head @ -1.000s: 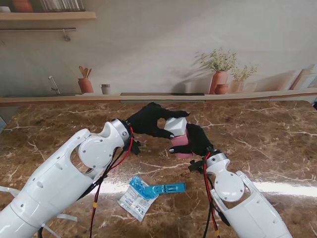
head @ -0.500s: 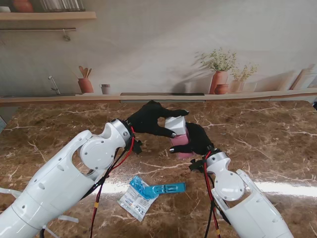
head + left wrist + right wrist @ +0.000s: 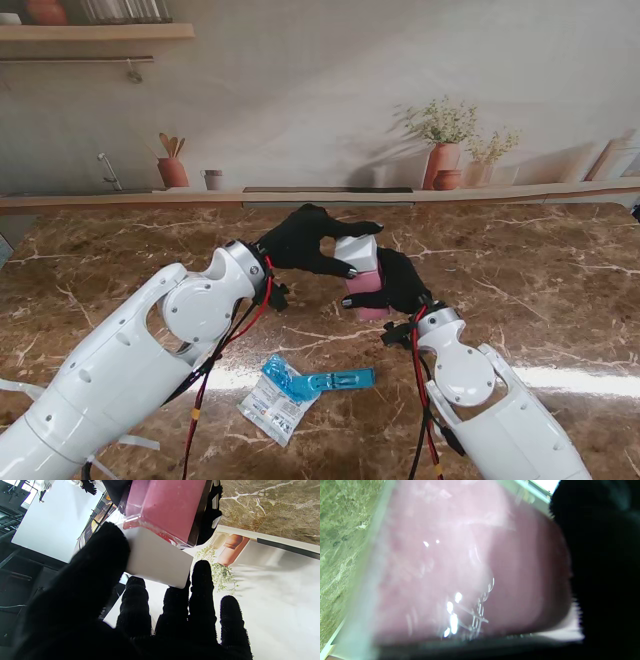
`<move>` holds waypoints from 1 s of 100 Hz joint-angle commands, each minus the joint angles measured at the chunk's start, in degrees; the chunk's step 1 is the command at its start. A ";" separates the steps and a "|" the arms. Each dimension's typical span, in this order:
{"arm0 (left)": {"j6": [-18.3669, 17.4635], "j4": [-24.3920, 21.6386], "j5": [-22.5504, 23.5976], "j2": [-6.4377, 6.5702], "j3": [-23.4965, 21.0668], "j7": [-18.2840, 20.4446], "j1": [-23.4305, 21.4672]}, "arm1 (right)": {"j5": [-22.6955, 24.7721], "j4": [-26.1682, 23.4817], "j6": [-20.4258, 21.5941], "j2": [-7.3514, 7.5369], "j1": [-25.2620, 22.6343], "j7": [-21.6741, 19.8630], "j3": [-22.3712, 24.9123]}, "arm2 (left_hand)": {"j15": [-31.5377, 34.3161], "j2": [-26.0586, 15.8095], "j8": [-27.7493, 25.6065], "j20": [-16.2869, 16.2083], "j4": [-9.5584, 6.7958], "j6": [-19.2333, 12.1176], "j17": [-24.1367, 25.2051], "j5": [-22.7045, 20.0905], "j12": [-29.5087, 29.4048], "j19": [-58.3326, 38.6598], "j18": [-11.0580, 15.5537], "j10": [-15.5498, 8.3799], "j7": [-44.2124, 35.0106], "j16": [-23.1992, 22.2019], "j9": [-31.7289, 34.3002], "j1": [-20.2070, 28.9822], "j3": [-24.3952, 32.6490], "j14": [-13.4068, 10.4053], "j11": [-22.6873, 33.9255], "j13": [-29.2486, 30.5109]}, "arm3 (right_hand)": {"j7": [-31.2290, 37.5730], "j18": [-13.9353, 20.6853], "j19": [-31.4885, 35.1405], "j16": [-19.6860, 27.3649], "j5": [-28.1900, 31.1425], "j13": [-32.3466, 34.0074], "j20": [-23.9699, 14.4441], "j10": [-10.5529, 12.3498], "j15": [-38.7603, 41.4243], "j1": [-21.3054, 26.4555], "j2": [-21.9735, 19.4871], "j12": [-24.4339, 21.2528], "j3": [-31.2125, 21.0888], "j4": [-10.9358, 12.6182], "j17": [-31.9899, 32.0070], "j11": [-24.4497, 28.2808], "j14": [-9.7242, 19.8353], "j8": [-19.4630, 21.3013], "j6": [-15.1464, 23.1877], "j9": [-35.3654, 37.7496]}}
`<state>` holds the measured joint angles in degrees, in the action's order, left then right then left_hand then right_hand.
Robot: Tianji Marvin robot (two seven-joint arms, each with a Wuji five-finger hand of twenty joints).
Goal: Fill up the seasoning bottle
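Gripping the seasoning bottle [image 3: 365, 288], pink-filled and held in the air above the marble table [image 3: 540, 290] at mid-table, our right hand [image 3: 402, 283] wraps its body, while our left hand [image 3: 300, 240] pinches its white lid [image 3: 357, 252]; an opened sachet [image 3: 272, 405] lies nearer to us

Polished brown marble-look table [image 3: 560, 290], glossy with pale veins; clear glossy plastic seasoning bottle [image 3: 366, 290] filled pink, matt white lid [image 3: 357, 254]; fuzzy black cloth on both hands; smooth white arm shells [image 3: 120, 370], probably plastic; shiny sachet [image 3: 272, 405], lower centre.
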<state>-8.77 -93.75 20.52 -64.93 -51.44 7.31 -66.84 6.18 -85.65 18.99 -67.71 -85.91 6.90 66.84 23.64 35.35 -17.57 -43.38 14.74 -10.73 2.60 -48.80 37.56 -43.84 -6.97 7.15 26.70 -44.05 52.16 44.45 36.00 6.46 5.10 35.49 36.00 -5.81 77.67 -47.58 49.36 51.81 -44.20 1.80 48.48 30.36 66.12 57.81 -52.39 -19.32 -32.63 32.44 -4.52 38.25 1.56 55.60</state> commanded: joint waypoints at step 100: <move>4.89 -3.70 -11.36 2.93 -3.30 15.74 1.53 | -3.38 -0.99 -0.76 0.03 0.44 -3.30 -0.40 | -12.87 -6.25 5.42 -4.71 -9.93 4.44 3.35 27.79 -23.16 30.50 0.42 -8.56 -38.16 10.80 -35.38 -13.74 -10.60 1.21 6.70 -21.93 | 10.55 1.66 1.01 -3.75 9.40 4.08 -1.50 6.09 10.08 18.57 -22.14 1.93 -21.38 4.11 -0.74 5.42 4.92 3.06 11.89 3.65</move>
<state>-4.70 -96.69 9.15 -61.39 -54.36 24.91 -64.39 2.94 -86.08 18.61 -67.50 -85.47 4.10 66.26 10.47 31.45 -9.76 -45.76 6.69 -7.01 4.85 -20.95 12.09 -13.02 -6.20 -0.71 20.76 -31.96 16.09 32.18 30.51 5.81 10.31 13.50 36.00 -5.81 77.67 -47.58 49.79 51.81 -44.22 1.46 48.49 30.96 66.65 57.81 -52.29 -19.32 -32.63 32.44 -4.66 38.22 1.23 55.87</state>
